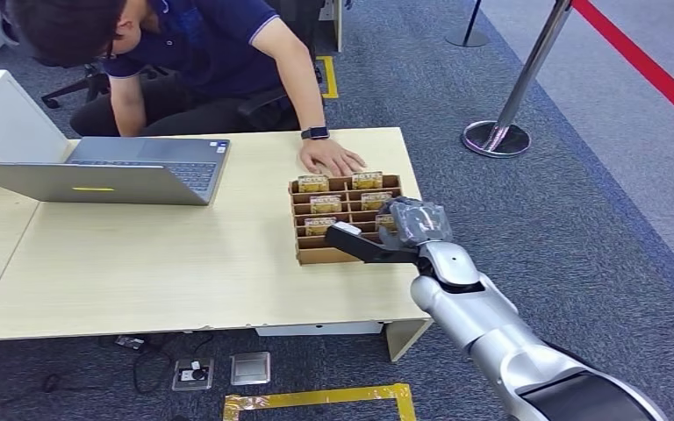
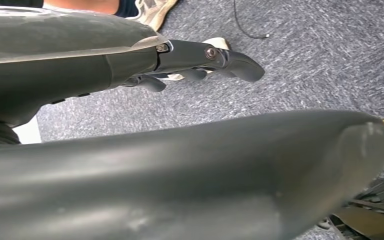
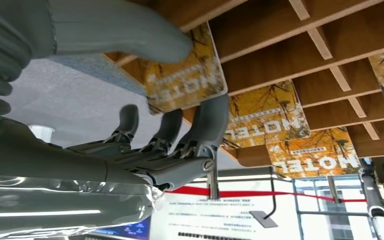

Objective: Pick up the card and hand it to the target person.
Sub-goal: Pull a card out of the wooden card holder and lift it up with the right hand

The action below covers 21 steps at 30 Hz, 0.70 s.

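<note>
Right hand (image 1: 399, 230): over the near right corner of the wooden card rack (image 1: 309, 255); in the right wrist view its thumb and fingers (image 3: 207, 125) close around one hotel card (image 3: 182, 75), which sits in its slot.
Left hand (image 2: 200, 62): hangs above grey carpet, fingers loosely curled, holding nothing.
Target person (image 1: 219, 53): seated behind the rack, a palm (image 1: 332, 158) flat on the table just beyond it.
Risk: the pinch looks shallow; the card may slip, or the light rack may lift along with it.
</note>
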Each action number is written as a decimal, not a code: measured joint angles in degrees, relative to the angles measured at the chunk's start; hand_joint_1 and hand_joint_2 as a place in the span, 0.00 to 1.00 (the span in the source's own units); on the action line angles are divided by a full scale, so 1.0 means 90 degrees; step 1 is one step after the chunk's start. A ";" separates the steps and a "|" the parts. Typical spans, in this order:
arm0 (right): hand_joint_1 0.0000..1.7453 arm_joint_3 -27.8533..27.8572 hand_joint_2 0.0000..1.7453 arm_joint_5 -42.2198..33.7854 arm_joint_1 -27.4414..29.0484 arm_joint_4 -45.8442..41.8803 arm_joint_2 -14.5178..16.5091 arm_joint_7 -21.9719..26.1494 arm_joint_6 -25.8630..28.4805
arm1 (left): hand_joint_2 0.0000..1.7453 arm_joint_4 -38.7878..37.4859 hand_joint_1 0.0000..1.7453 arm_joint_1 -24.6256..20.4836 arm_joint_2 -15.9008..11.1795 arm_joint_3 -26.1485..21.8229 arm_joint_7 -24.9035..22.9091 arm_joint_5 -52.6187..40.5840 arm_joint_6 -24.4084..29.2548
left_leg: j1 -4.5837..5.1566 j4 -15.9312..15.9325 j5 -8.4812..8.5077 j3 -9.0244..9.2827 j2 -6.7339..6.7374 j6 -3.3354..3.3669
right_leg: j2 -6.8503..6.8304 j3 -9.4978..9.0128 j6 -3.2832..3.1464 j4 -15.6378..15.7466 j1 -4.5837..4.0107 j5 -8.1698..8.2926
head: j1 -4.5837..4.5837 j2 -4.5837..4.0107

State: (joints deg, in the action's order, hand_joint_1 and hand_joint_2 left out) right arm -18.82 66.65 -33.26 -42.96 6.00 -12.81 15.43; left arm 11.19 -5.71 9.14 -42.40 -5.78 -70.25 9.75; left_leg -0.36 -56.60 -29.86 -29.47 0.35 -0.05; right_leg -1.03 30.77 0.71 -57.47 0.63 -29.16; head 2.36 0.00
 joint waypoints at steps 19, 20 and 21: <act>1.00 -0.0004 1.00 0.0179 -0.0038 0.0090 0.0022 -0.0098 0.0155 | 0.00 0.0000 0.00 -0.0003 -0.0001 -0.0001 -0.0089 0.0020 -0.0046 | 0.0000 -0.0001 0.0000 0.0008 0.0000 0.0000 | 0.0001 -0.0006 0.0000 0.0000 0.0000 0.0001 | 0.0001 0.0000; 1.00 -0.0004 1.00 0.0179 -0.0042 0.0092 0.0023 -0.0100 0.0153 | 0.00 0.0000 0.00 -0.0003 -0.0001 -0.0001 -0.0089 0.0025 -0.0046 | 0.0000 -0.0001 0.0000 0.0008 0.0000 0.0000 | 0.0001 -0.0006 0.0000 0.0000 0.0000 0.0001 | 0.0000 0.0000; 1.00 -0.0005 1.00 0.0179 -0.0046 0.0094 0.0024 -0.0101 0.0153 | 0.00 0.0000 0.00 -0.0002 -0.0001 -0.0001 -0.0088 0.0032 -0.0044 | 0.0000 -0.0001 0.0000 0.0008 0.0000 0.0000 | 0.0001 -0.0006 0.0000 0.0000 0.0000 0.0001 | 0.0000 0.0000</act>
State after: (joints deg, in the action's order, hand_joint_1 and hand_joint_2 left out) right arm -18.86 68.26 -33.67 -42.11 6.22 -13.73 16.80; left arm 11.19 -5.73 9.14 -42.40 -6.57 -69.96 9.36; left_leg -0.36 -56.61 -29.85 -29.40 0.35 -0.05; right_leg -1.03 30.71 0.71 -57.47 0.63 -29.16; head 2.36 0.00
